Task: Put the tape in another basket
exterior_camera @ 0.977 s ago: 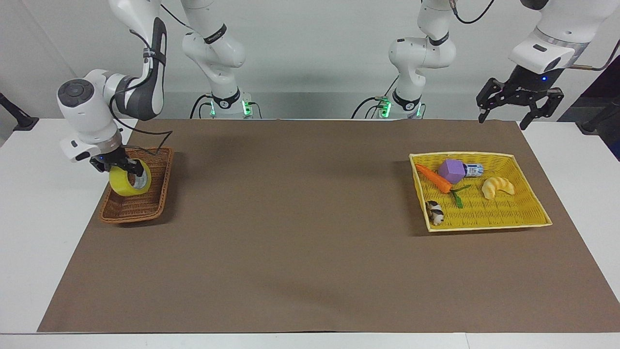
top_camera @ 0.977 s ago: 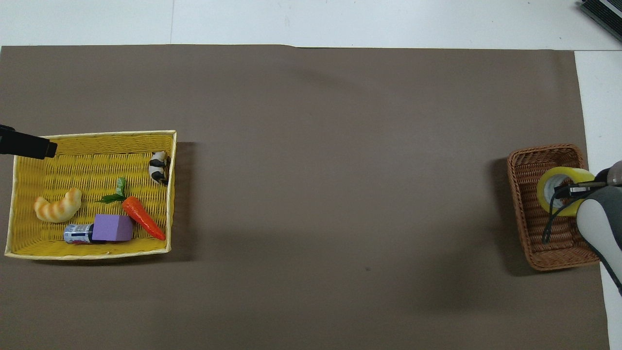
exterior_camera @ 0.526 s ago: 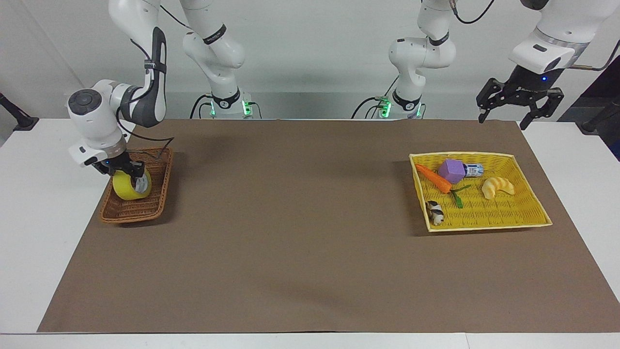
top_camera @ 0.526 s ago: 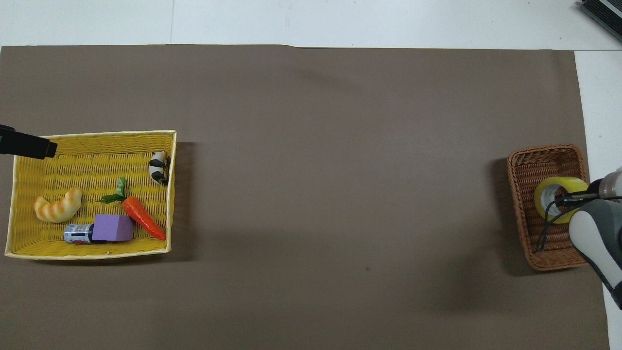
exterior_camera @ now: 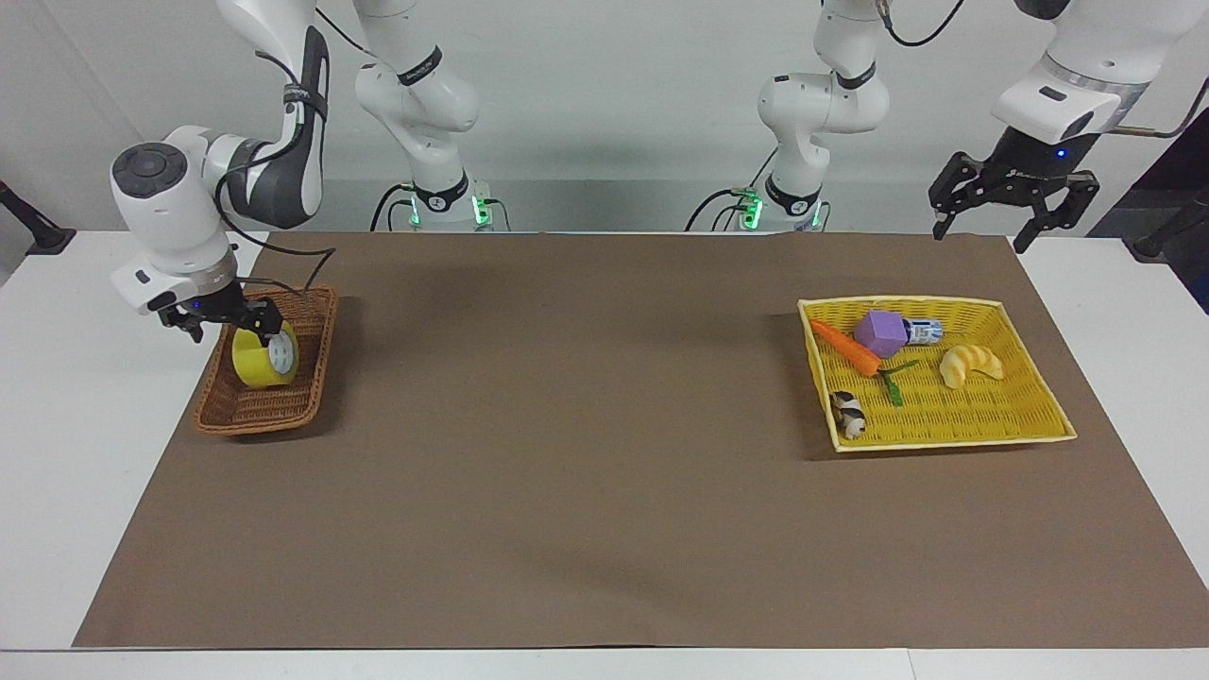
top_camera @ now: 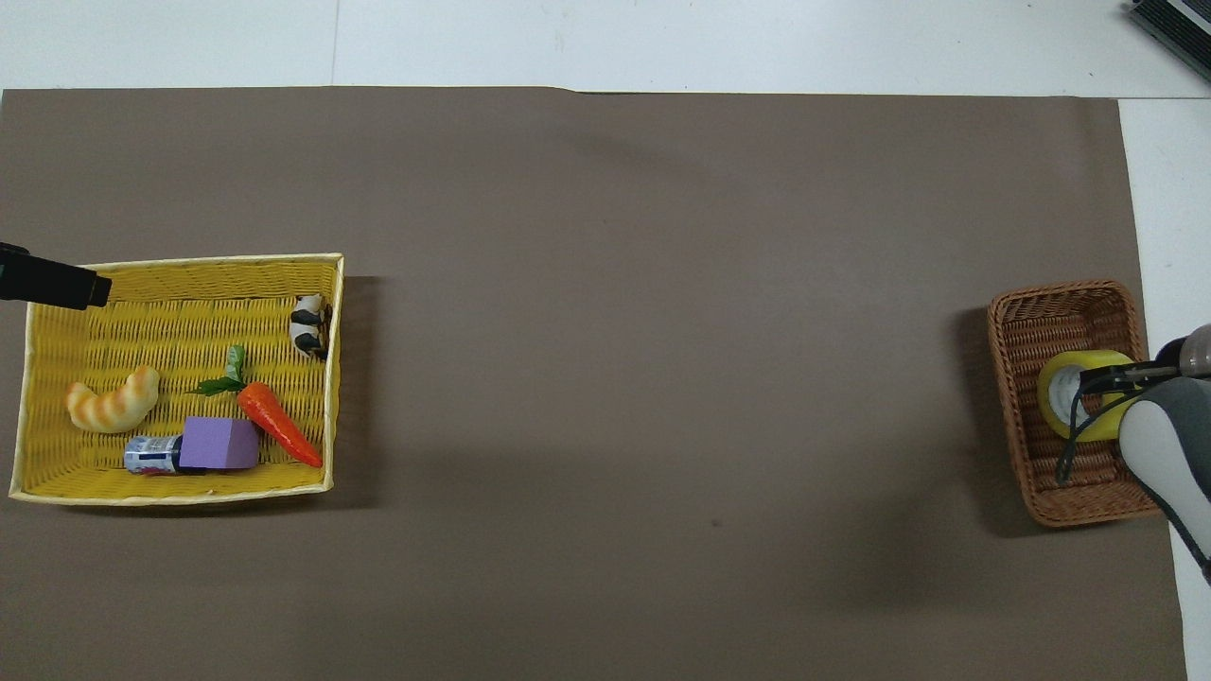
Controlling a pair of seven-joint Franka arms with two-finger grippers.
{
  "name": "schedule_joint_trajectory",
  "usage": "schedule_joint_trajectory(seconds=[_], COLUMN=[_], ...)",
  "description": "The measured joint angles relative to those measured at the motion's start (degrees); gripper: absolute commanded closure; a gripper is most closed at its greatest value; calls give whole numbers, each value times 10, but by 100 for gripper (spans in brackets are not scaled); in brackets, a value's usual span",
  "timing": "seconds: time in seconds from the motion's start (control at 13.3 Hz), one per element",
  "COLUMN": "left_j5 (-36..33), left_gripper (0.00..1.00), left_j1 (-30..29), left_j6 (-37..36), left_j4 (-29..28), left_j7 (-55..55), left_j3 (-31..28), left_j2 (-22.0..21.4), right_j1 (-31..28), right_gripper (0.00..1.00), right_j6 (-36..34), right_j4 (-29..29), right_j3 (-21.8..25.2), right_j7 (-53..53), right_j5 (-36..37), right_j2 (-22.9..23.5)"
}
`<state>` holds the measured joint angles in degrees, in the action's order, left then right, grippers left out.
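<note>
Your inventory, item by item.

1. Writing: the only printed item you have is the small can (exterior_camera: 924,331) lying in the yellow basket (exterior_camera: 1030,436), right of centre in the facing view. It has a blue and white label, and its lettering cannot be read. No other brand or label is legible.

2. Right gripper (exterior_camera: 225,319): you will find it at the left of the facing view, low over the brown wicker basket (exterior_camera: 266,410). Its fingers are spread apart and straddle the top of the tape (exterior_camera: 261,361). One fingertip sits at the roll's pale core, and whether it touches there cannot be told. Nothing is clamped.

3. Tape: a glossy yellow roll resting on its rim inside the brown wicker basket, core face turned toward the table's middle. In the overhead view you see it (top_camera: 1077,409) at the right edge, partly covered by the arm.

4. Left gripper (exterior_camera: 1013,213): at the upper right of the facing view, raised above the table's edge, waiting. Its fingers are spread wide and hold nothing. In the overhead view only a dark tip (top_camera: 52,286) shows at the left edge.

5. Yellow basket contents: carrot (exterior_camera: 843,347), purple block (exterior_camera: 880,333), croissant toy (exterior_camera: 970,365), and a small black and white figure (exterior_camera: 848,413).
</note>
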<state>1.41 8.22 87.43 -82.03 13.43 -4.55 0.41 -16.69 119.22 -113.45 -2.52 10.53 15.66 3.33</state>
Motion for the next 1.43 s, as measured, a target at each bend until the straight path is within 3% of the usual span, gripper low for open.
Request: schedule_joint_trajectory(seconds=[0.38, 0.83, 1.05, 1.43], left_j5=[0, 0, 0, 0], left_gripper=[0, 0, 0, 0], left_j1=[0, 0, 0, 0], left_j6=[0, 0, 0, 0], left_j4=[0, 0, 0, 0], left_j7=[0, 0, 0, 0], left_j3=[0, 0, 0, 0], left_j2=[0, 0, 0, 0], right_j1=[69, 102, 125, 120], right_gripper=[0, 0, 0, 0], right_j6=[-81, -187, -225, -325], right_j4=[89, 175, 179, 264], right_j3=[-4, -18, -18, -13], right_j7=[-123, -203, -202, -180], right_j5=[-55, -123, -123, -153], right_j2=[-5, -24, -44, -45])
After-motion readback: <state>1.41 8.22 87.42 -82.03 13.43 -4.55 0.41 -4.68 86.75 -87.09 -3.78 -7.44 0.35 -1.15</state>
